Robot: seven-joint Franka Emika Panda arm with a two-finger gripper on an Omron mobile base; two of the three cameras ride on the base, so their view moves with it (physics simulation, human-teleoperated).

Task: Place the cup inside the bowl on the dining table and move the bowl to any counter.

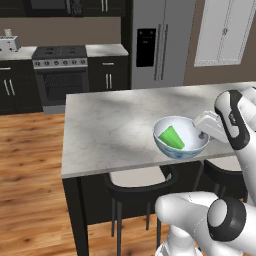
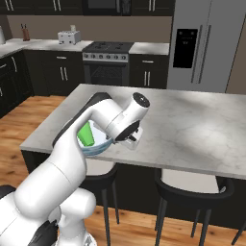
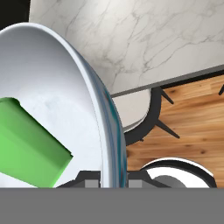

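Dark cabinets, a steel fridge (image 1: 156, 42) and a range (image 1: 60, 70) stand far behind the arm; directly under its hand lies the dining table (image 1: 107, 125) with its grey-white marble top, black stools (image 1: 140, 187) tucked below the near edge.

At that near edge is the bowl (image 1: 181, 142), and the cup (image 1: 172, 138) already lies tipped on its side inside it, its long axis slanting across the bowl's floor. So the first half of the task looks finished and what remains is carrying the bowl to a counter.

The gripper (image 3: 113, 177) is on the bowl's rim. In the hand view the rim wall runs straight up from between the two dark fingertips (image 3: 89, 179), one inside the bowl and one outside, with the jaws drawn nearly together on that thin wall. It reads as a pinch on the bowl; the cup lies just to the inner side of the fingers, close but apart from them. The bowl's body extends away from the hand toward the cup.

From the left base view the hand reaches in at the bowl's right rim, the forearm bent sharply back over the table edge; from the right base view the elbow arches high over the bowl and partly hides it.

The bowl is already lifted, its weight hanging off one side, so it may tilt and the cup may roll toward the low side.
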